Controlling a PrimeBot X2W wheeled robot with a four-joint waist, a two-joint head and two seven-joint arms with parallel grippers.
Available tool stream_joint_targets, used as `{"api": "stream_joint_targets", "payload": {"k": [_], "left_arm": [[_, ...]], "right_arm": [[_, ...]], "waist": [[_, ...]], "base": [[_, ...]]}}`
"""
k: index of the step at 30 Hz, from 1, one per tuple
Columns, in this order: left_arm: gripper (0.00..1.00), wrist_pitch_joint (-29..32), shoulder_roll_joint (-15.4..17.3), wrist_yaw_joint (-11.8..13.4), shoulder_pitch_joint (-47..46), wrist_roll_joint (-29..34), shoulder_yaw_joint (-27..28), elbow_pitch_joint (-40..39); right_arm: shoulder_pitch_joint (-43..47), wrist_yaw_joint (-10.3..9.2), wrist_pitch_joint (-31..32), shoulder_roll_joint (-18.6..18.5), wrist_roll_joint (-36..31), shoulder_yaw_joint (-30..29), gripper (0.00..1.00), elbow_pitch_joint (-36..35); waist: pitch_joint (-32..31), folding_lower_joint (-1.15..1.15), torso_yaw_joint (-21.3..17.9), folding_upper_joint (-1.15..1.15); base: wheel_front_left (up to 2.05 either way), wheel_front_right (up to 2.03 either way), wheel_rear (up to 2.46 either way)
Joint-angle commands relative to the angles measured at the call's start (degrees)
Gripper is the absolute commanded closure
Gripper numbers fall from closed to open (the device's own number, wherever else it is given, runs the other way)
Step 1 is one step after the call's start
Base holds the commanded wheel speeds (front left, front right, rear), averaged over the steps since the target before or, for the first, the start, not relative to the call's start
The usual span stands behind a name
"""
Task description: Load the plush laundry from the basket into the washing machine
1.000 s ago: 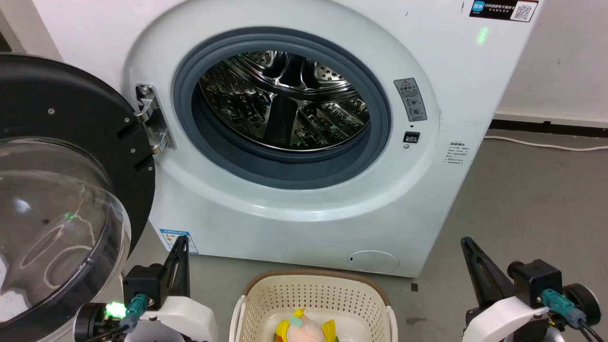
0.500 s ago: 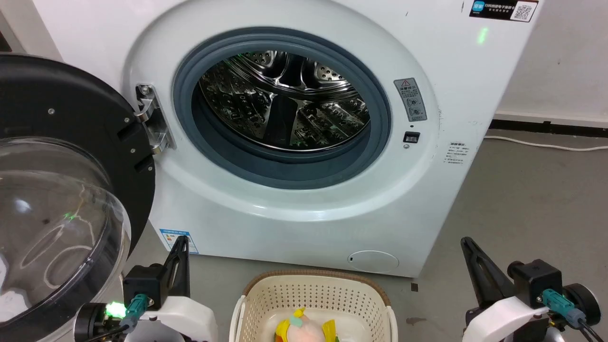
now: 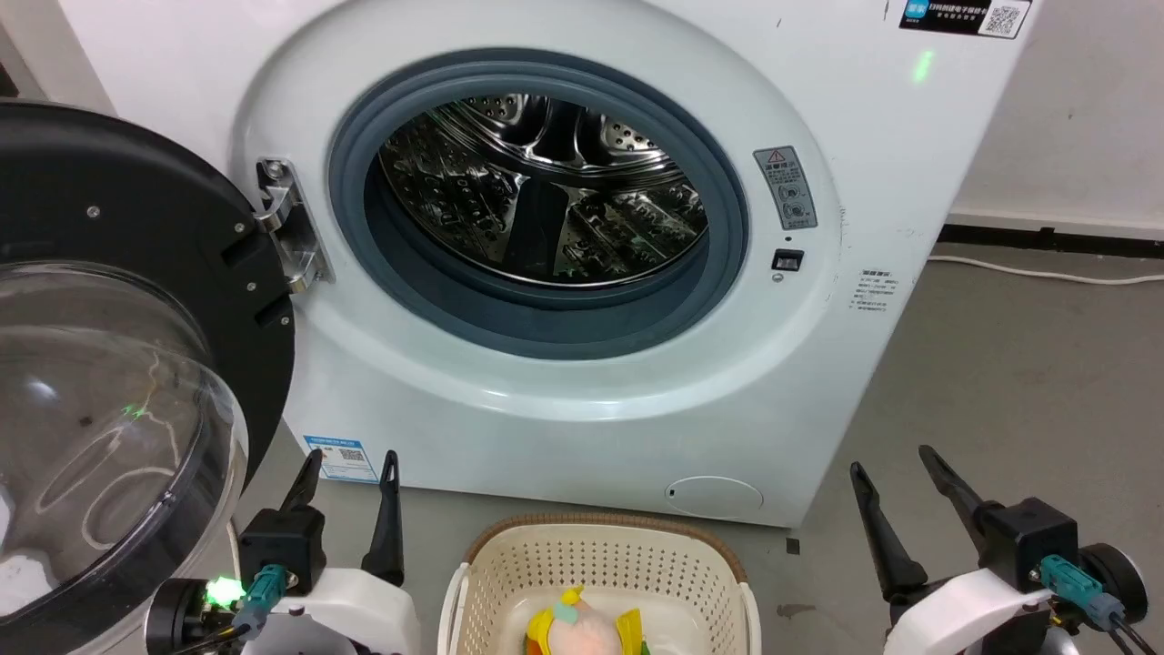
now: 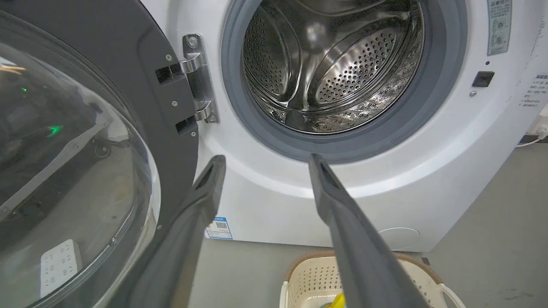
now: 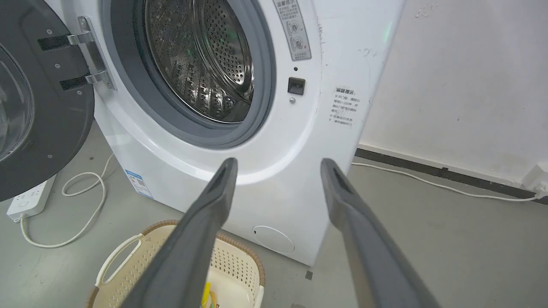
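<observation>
Here the washing machine [image 3: 564,428] stands with its door [image 3: 118,200] swung wide to the left. The basket [image 3: 600,559] sits on the floor against its front. The plush laundry [image 3: 582,630] lies in the basket's bottom, its long axis cut off by the frame. Both grippers are spread and hold nothing. The toy lies below and between them, and the left gripper [image 3: 352,458] looks nearer to it than the right gripper [image 3: 891,461].

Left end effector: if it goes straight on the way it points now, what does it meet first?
Probably the washer, on its white front just below the grey seal, not inside the drum. Nothing stands between the open left end effector and that front, though depth is hard to judge.
</observation>
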Motion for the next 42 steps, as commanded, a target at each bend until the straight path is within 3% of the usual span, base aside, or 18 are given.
{"api": "stream_joint_targets", "payload": {"k": [1, 22, 42], "left_arm": [[0.0, -0.6, 0.0, 0.1, -0.1, -0.4, -0.1, -0.4], [0.0, -3.0, 0.7, -1.5, -5.3, -0.1, -2.0, 3.0], [0.0, -5.3, 3.9, -3.1, -16.5, -1.9, -8.9, 18.0]], "right_arm": [[-0.1, 0.0, -0.7, 0.0, 0.9, 0.1, 0.0, 0.0], [-3.1, 0.01, -3.1, 0.0, 4.3, -1.1, 0.0, -0.8], [-6.2, 0.01, -5.5, 0.0, 9.3, -1.8, 0.0, -1.9]], "waist": [[0.2, 0.0, -0.1, 0.0], [8.4, 0.0, -2.4, 0.0], [19.0, 0.0, -5.5, 0.0]], "base": [[0.0, 0.0, 0.0], [0.0, 0.0, 0.0], [0.0, 0.0, 0.0]]}}
